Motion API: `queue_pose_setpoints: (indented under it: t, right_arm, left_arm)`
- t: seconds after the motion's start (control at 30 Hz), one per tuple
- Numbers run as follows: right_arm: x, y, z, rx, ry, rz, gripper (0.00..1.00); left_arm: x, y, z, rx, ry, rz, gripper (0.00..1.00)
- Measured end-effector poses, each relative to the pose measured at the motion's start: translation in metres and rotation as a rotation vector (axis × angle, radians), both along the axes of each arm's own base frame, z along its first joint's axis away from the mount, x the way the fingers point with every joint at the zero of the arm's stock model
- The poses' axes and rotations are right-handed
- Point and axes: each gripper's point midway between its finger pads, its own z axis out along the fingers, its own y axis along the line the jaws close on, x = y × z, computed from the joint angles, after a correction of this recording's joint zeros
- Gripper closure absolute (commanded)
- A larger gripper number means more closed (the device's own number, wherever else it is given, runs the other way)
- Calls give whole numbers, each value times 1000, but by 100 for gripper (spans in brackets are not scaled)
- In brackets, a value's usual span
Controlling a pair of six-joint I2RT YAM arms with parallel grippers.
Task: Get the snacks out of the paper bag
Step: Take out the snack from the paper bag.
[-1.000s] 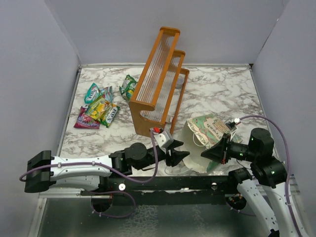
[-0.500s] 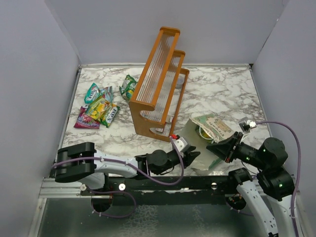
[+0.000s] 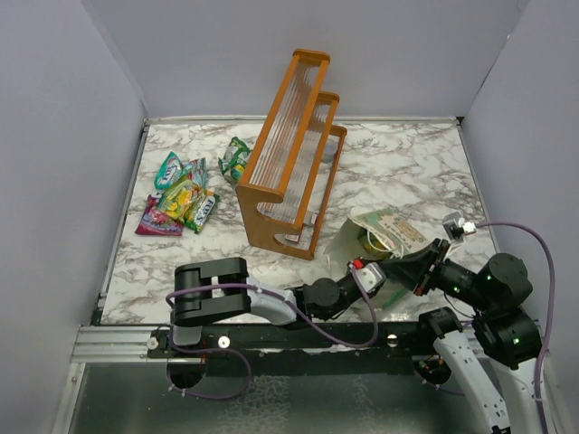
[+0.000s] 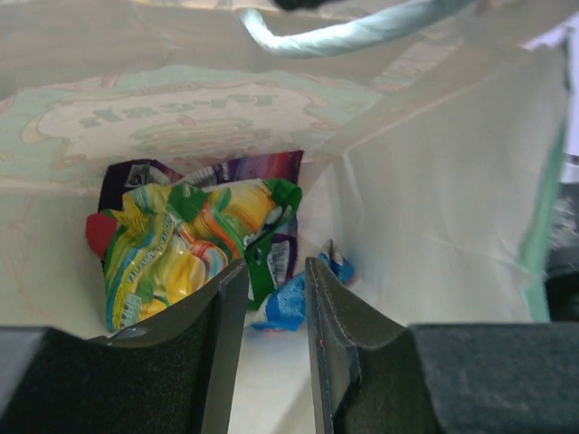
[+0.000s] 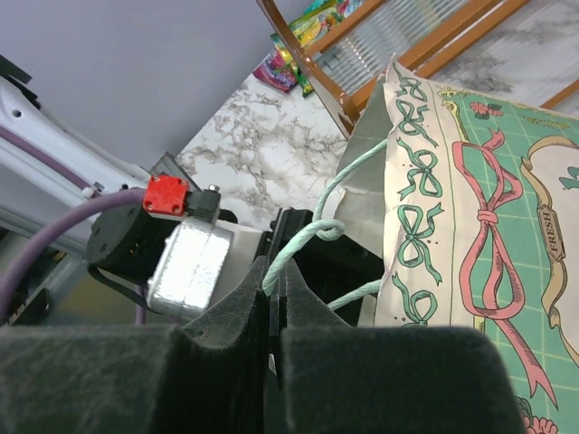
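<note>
L arm swung right along the bench's near edge; its black rear link, earlier at far left, is now left of mid. L claw (image 3: 369, 274) went from just outside the mint-green paper gift bag (image 3: 391, 231) to inside its mouth, jaws narrower than 1 s ago. R claw (image 3: 427, 269), pinching the pale cord handle (image 5: 308, 240), drew back rightward. Bag stayed about where it was.

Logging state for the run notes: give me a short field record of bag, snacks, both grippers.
right gripper: shut on cord handle of paper bag
left gripper: inside bag, open, tips at yellow-green packet
in bag: yellow-green packet, purple packet, blue packet
out on table: snack pile left of orange rack
</note>
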Motion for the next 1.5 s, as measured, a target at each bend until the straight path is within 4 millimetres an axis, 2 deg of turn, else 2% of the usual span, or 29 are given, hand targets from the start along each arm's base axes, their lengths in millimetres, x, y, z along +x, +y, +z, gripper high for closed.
queue_pose_setpoints:
  t: [0.17, 0.37, 0.5, 0.63, 0.73, 0.9, 1.07, 1.13, 1.3, 1.5]
  right_arm:
    - [0, -2, 9, 6, -30, -17, 98]
    - [5, -5, 8, -2, -33, -43, 98]
    - [3, -6, 14, 3, -49, -48, 98]
    - [3, -9, 23, 7, -73, -73, 98]
    - [4, -12, 26, 6, -87, -91, 98]
    - [2, -10, 31, 14, -109, -75, 98]
    - [-1, -6, 36, 20, -131, -36, 98]
    - [-1, -6, 36, 18, -132, -35, 98]
    - [-1, -5, 37, 6, -157, -24, 98]
    - [4, -3, 34, -27, -162, -2, 98]
  left_arm:
    - [13, -14, 1, -16, -37, 63, 54]
    - [25, -18, -1, -66, -49, 143, 52]
    - [32, -11, -16, -56, -45, 181, 54]
    - [32, 7, -34, -41, -41, 185, 59]
    - [30, 14, -43, -26, -32, 183, 58]
    - [30, 13, -44, -53, 10, 178, 52]
    - [33, 5, -36, -105, 63, 179, 57]
    - [34, 3, -34, -123, 83, 178, 63]
    - [32, 2, -42, -105, 164, 172, 66]
    - [31, -6, -40, -86, 267, 184, 55]
